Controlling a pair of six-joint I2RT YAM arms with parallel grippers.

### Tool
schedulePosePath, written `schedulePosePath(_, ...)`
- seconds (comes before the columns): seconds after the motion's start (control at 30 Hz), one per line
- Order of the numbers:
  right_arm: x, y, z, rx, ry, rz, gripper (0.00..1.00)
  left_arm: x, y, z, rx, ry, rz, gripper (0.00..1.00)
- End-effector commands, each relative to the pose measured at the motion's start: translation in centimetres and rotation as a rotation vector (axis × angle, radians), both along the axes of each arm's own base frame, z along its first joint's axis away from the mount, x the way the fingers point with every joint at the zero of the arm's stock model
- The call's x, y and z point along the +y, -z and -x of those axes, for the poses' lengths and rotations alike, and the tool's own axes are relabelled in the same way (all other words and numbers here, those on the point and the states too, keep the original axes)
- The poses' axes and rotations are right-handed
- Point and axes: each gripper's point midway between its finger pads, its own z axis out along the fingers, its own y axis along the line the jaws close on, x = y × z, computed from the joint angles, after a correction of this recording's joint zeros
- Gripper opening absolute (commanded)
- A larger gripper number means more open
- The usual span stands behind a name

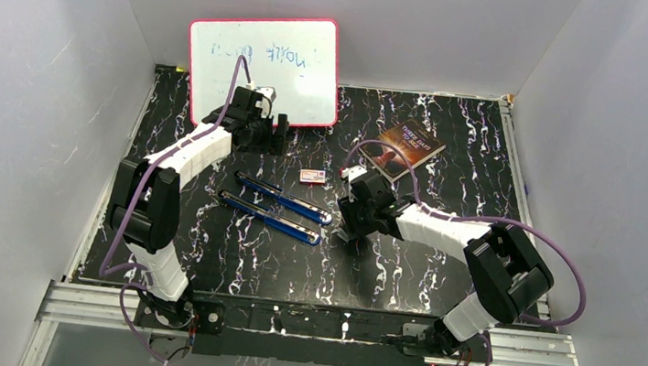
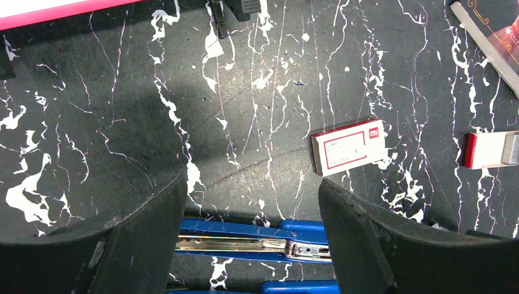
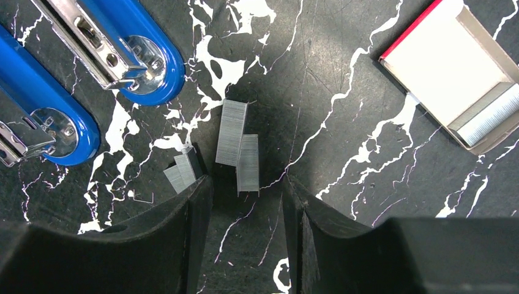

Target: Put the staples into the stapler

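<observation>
Two blue staplers lie side by side at mid-table. The metal channel of one shows in the left wrist view [image 2: 245,242], and their rounded ends show in the right wrist view [image 3: 144,58]. Two overlapping silvery staple strips [image 3: 238,147] lie on the table, and a shorter piece [image 3: 179,173] lies against my right gripper's left finger. My right gripper [image 3: 246,184] is open, low over the table, its fingertips either side of the near end of the strips. My left gripper [image 2: 251,184] is open and empty, held above the table behind the staplers.
A small white box with a red label [image 2: 349,147] lies behind the staplers. Its open tray [image 3: 456,76], holding more staples, lies to the right. A book [image 1: 410,145] lies at the back right. A pink-framed whiteboard [image 1: 264,68] leans on the back wall.
</observation>
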Motion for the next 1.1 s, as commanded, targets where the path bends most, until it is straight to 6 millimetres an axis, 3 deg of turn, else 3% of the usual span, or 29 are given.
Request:
schedulePosePath(0.0,0.3,-1.0,-0.4,-0.029,-0.009,-0.002,0.54,0.4,-2.1,0.1,-0.040,0.001,0.000,0.77)
schedulePosePath(0.53,-1.0,-0.8,1.8,0.012,-0.041,0.019,0.54,0.4,-2.0,0.1,-0.038,0.000,-0.002,0.77)
schedulePosePath(0.83,-1.0,-0.8,-0.6,-0.053,0.050,0.043,0.52,0.5,-2.0,0.1,-0.038,-0.003,-0.006,0.77)
schedulePosePath(1.07,-0.1,-0.5,-1.0,-0.050,0.039,0.026,0.48,0.5,-2.0,0.1,-0.039,-0.001,-0.007,0.77)
